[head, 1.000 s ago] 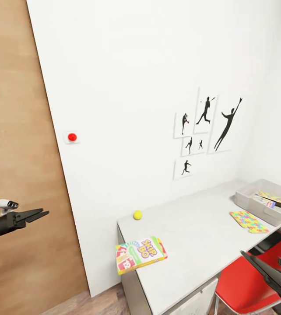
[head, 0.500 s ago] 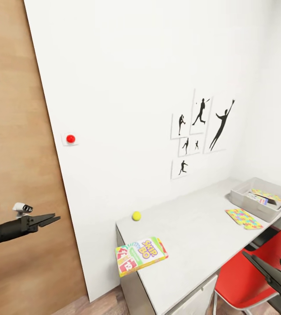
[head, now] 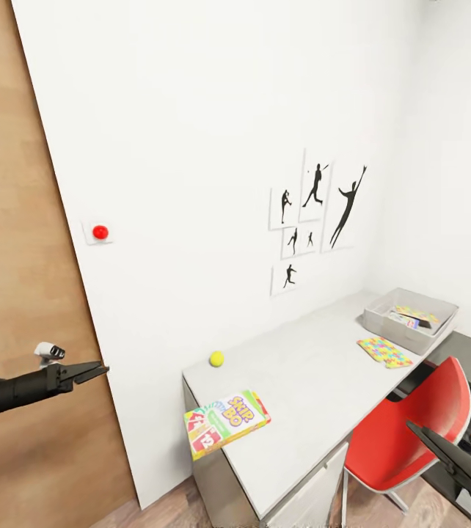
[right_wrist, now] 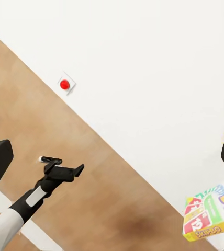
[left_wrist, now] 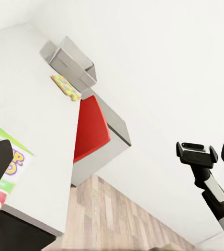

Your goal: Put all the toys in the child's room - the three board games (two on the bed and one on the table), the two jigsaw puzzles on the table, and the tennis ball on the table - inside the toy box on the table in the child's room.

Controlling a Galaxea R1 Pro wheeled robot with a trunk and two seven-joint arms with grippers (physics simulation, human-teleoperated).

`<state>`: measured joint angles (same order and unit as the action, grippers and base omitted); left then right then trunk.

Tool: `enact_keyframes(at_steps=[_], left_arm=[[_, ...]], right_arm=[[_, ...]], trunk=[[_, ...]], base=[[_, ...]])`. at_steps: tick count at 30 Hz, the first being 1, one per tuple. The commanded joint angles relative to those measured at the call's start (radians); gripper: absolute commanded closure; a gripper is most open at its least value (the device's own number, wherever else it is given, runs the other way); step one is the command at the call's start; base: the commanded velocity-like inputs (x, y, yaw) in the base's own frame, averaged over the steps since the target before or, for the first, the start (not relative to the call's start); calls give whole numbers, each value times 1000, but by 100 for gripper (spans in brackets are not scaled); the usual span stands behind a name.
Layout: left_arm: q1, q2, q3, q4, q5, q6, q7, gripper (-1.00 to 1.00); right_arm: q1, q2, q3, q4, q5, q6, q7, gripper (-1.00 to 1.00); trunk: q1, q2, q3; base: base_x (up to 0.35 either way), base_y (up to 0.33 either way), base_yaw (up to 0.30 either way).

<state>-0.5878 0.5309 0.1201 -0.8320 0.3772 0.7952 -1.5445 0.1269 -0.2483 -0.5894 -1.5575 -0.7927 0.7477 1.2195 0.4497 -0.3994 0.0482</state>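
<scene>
Head view, child's room: white wall, brown wooden door (head: 23, 257) at 9 o'clock, red round knob (head: 100, 232) on the wall just beside the door edge. Black sports-silhouette posters (head: 312, 220) on the wall at about 2 o'clock from picture centre.

Long light grey table (head: 316, 381) running from 6 o'clock toward 3 o'clock. SKIP-BO board game (head: 224, 422) lying flat at the near end, one corner overhanging the table edge. Tennis ball (head: 216, 358) at 12 o'clock from that box, near the wall, apart from it. Toy box (head: 410, 320) at the far end, about 3 o'clock; printed flat things already inside, too small to name surely. One jigsaw puzzle (head: 384, 351) flat on the table just beside the toy box, on its near side. Red chair (head: 404, 429) drawn up to the table's open side. Wood-plank floor (head: 169, 510) along the bottom edge.

Left gripper (head: 97, 370) at 8 o'clock, in front of the door, fingers wide apart, holding nothing. Right gripper (head: 420, 434) at 4 o'clock, in front of the chair; whether parted or closed, cannot tell here.

Right wrist view: left gripper (right_wrist: 73, 169) against door, nothing between its fingers.
</scene>
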Motion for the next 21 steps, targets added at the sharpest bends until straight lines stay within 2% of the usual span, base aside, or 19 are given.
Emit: enact_keyframes(at_steps=[1,14,21], left_arm=[[0,-3,-1,0,0,11,0,-100],[0,-19,-2,22,0,15,31,-100],[0,-22,-1,46,0,15,79,-100]], right_arm=[[0,0,0,1,-6,9,-1,-100],[0,-2,-1,5,-7,30,-2,-100],[0,0,0,5,-5,31,-2,-100]], trunk=[[0,-1,-1],[0,-1,-10],[4,-8,-15]], base=[[-39,22,-238],[-10,6,-237],[-1,0,-85]])
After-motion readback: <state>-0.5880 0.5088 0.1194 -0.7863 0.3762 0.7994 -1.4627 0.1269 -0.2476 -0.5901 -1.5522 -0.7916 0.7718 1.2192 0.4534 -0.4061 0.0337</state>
